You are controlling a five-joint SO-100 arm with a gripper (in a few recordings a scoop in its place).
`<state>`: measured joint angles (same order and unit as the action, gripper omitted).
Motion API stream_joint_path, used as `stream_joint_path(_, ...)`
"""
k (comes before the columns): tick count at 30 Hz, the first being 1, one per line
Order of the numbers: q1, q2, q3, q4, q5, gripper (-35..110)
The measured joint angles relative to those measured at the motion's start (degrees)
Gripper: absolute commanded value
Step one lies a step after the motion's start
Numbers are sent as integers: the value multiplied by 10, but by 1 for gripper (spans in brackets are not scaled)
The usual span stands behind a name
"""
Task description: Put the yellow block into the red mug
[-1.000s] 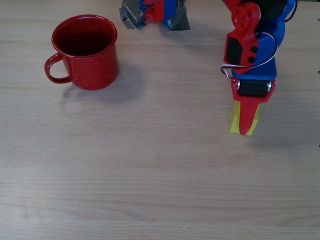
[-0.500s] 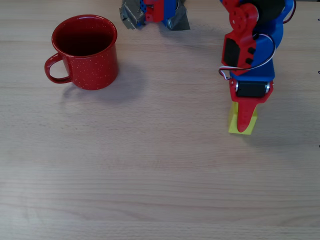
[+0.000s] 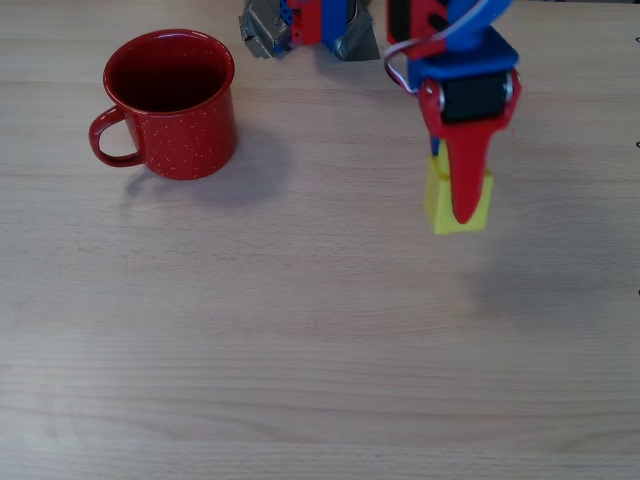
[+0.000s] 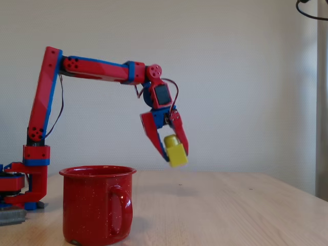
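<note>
The yellow block (image 3: 443,207) (image 4: 177,152) hangs in the air, held between the red fingers of my gripper (image 3: 462,200) (image 4: 173,151), which is shut on it. In the fixed view the block is well above the table, higher than the mug's rim and to its right. The red mug (image 3: 175,103) (image 4: 97,204) stands upright on the wooden table, at the upper left of the overhead view, handle pointing left there, its dark inside empty. In the overhead view the block is far to the right of the mug.
The arm's base (image 3: 308,25) (image 4: 20,189) is clamped at the table's far edge, between mug and gripper in the overhead view. The light wooden table (image 3: 300,350) is bare across the front and right.
My gripper has lifted the yellow block off the table and swung it up and to the left in the overhead view, toward the mug's side. The mug has not moved.
</note>
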<state>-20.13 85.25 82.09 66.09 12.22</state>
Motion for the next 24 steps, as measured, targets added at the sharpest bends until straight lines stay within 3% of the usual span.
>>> stream_joint_path(10, 55, 127, 22, 80, -47, 0)
stream_joint_path(16, 124, 149, -32, 162, -47, 0)
stream_joint_path(24, 219, 218, -56, 196, -107, 0)
